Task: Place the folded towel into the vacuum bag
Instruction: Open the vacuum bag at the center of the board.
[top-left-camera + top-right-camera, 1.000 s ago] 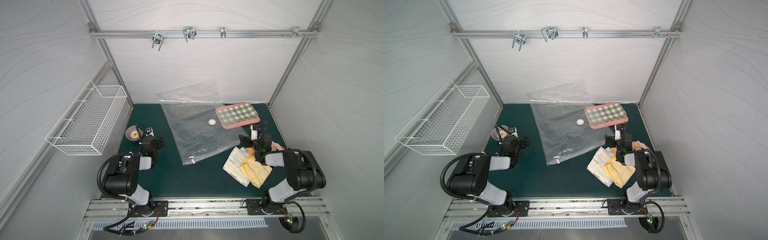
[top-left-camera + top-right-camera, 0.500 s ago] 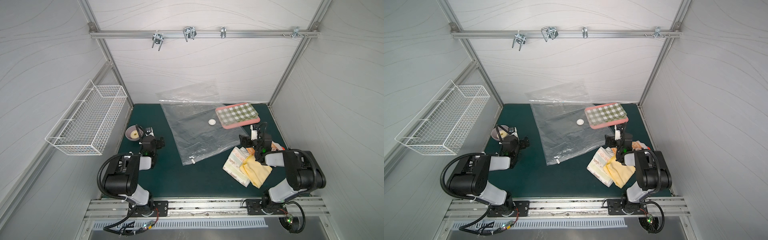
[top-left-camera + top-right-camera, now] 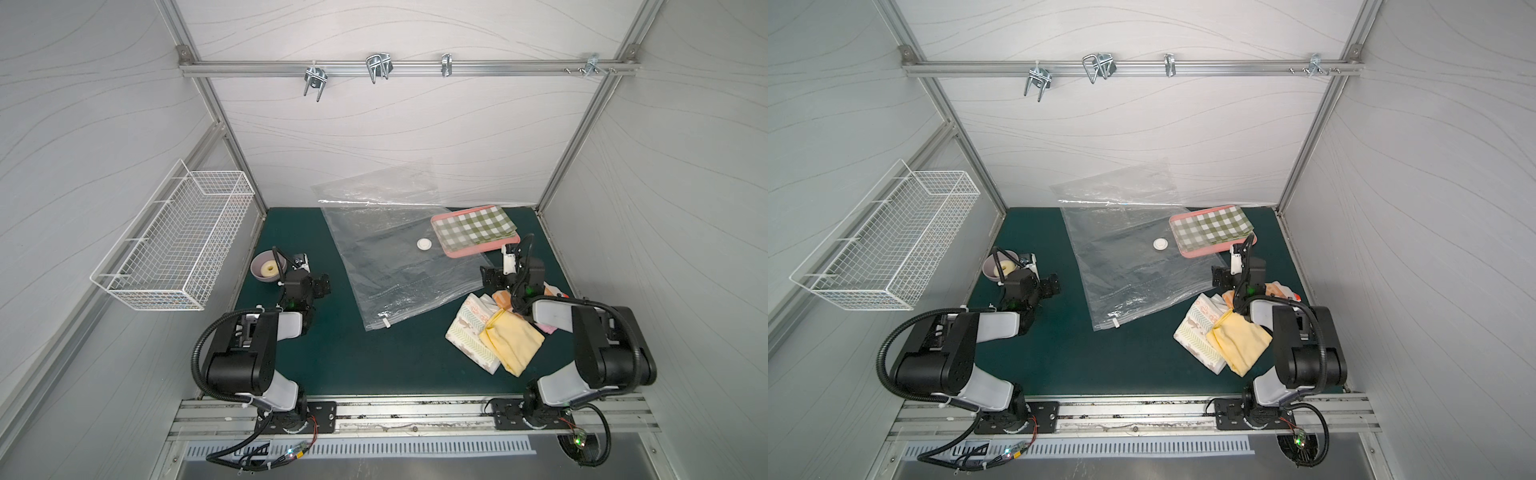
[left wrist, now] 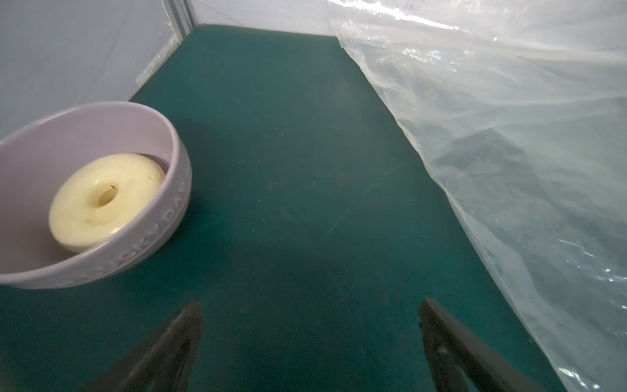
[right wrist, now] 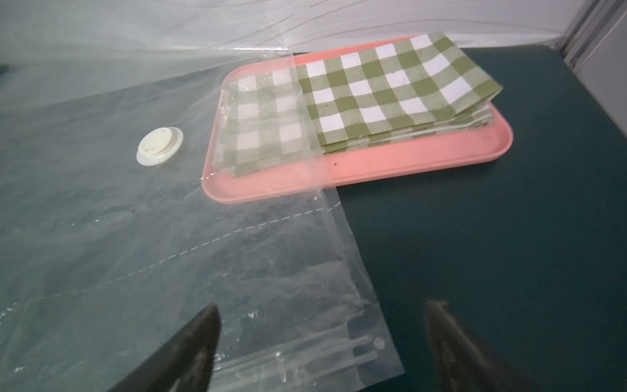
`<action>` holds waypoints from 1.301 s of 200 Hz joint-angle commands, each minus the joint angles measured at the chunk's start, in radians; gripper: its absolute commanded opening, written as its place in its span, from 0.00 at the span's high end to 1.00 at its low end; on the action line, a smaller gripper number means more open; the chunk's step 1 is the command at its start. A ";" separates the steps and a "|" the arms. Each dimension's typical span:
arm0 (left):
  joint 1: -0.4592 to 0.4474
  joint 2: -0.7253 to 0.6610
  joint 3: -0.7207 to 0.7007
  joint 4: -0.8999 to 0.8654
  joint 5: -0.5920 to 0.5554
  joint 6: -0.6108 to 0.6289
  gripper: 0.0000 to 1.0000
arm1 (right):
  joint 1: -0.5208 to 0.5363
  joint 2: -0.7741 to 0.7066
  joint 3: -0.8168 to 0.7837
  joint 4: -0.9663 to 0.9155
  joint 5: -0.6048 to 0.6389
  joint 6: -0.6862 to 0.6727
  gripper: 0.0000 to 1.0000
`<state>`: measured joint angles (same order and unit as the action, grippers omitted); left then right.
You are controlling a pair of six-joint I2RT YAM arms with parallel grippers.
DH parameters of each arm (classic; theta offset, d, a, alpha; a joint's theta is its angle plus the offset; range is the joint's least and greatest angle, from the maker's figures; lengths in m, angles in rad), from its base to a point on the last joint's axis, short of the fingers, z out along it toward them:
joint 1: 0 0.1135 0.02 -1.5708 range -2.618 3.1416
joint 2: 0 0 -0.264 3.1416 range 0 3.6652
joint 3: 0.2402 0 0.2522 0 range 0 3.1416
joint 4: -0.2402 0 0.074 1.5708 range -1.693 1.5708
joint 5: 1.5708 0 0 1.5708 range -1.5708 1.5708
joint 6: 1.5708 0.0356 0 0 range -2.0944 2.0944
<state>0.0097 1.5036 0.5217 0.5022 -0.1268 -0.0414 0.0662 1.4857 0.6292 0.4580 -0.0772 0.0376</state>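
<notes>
Right gripper (image 5: 322, 305): jaws spread, nothing in them, hovering low over the bag's (image 3: 386, 257) right zip corner; one finger is over plastic, the other over bare mat (image 3: 332, 353)
Left gripper (image 4: 310, 301): wide open too and empty, low over the mat between the bowl (image 4: 152, 230) and the bag's left edge
Bag: lying flat mid-table, far end curling up the back wall, valve (image 3: 424, 244) on its far right part, slider clip (image 3: 385, 323) at the near corner
Tray (image 5: 373, 166): far right, with the bag's corner draped over its left end and part of the checked cloth (image 3: 473, 226)
Towels: yellow towel (image 3: 513, 343) sits on the patterned towel (image 3: 469, 332), near right by the right arm, outside the bag
Bowl: left side, pale ring (image 4: 78, 217) inside
</notes>
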 commanded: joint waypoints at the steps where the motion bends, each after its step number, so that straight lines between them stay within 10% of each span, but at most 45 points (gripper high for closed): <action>1: -0.010 -0.032 0.218 -0.328 0.023 -0.002 0.01 | 0.050 -0.104 0.107 -0.196 0.109 0.152 0.18; 57: -0.318 0.000 0.423 -0.578 0.093 -0.088 0.02 | 0.122 -0.094 0.260 -0.444 0.030 0.659 0.18; 125: -0.891 0.253 0.707 -0.810 0.152 0.125 0.05 | 0.105 -0.078 0.234 -0.704 -0.175 0.644 0.14; 260: -0.926 0.636 1.017 -0.834 -0.152 0.095 0.23 | 0.026 -0.015 0.206 -0.653 -0.343 0.680 0.16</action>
<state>-0.9173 2.1071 1.4670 -0.3256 -0.2153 0.0612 0.0898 1.4734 0.8368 -0.2089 -0.3950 0.7097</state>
